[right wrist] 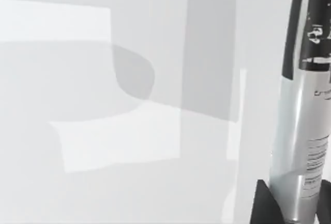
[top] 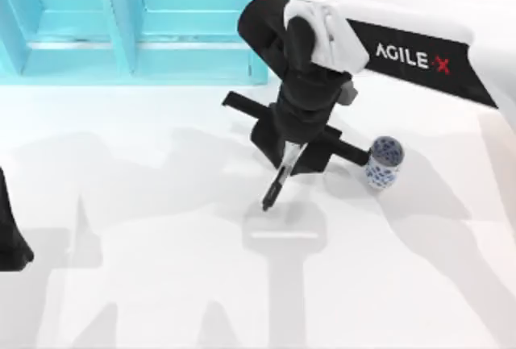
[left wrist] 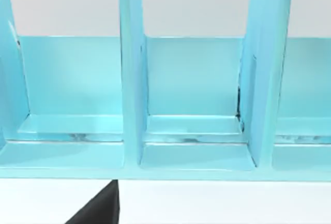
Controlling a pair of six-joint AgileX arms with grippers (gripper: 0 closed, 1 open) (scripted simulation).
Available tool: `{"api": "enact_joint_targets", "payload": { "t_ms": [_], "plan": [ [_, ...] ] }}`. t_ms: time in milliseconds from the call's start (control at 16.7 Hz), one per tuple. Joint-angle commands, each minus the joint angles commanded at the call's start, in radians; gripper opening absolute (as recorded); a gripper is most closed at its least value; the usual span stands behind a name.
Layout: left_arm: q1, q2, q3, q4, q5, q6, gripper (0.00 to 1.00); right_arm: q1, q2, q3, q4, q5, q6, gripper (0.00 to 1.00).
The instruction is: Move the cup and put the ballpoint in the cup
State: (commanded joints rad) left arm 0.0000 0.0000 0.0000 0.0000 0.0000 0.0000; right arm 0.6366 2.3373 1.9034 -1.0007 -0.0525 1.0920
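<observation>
White table (top: 161,284), turquoise rack (top: 137,18) at back | right gripper (top: 292,151) clamped ballpoint (top: 278,184), hung above centre | cup (top: 384,162) upright just right, interior unreadable | left arm (top: 12,240) parked left edge, fingers: cannot tell

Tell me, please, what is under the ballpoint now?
The ballpoint hangs from the right gripper, shut on it, above bare white table and its shadow. The gripper covers its upper end. The cup stands apart at the right. The left arm is parked at the left edge.

Real workspace, plain white table (top: 161,284), turquoise partitioned rack (top: 129,18) at its back edge
</observation>
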Motion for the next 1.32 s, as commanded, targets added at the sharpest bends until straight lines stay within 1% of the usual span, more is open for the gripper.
{"api": "enact_joint_targets", "payload": {
  "t_ms": [180, 360, 720, 840, 960, 1080, 1320],
  "plan": [
    [0.000, 0.000, 0.000, 0.000, 0.000, 0.000, 1.00, 0.036, -0.169, -0.081, -0.029, 0.007, 0.031, 0.00],
    [0.000, 0.000, 0.000, 0.000, 0.000, 0.000, 1.00, 0.077, -0.276, -0.162, -0.066, 0.009, 0.076, 0.00],
    [0.000, 0.000, 0.000, 0.000, 0.000, 0.000, 1.00, 0.088, -0.292, -0.176, -0.077, 0.009, 0.090, 0.00],
    [0.000, 0.000, 0.000, 0.000, 0.000, 0.000, 1.00, 0.094, -0.297, -0.193, -0.047, 0.032, 0.067, 0.00],
    [0.000, 0.000, 0.000, 0.000, 0.000, 0.000, 1.00, 0.104, -0.307, -0.235, 0.027, 0.085, 0.018, 0.00],
    [0.000, 0.000, 0.000, 0.000, 0.000, 0.000, 1.00, 0.117, -0.324, -0.300, 0.141, 0.164, -0.054, 0.00],
    [0.000, 0.000, 0.000, 0.000, 0.000, 0.000, 1.00, 0.147, -0.371, -0.483, 0.464, 0.372, -0.244, 0.00]
  ]
}}
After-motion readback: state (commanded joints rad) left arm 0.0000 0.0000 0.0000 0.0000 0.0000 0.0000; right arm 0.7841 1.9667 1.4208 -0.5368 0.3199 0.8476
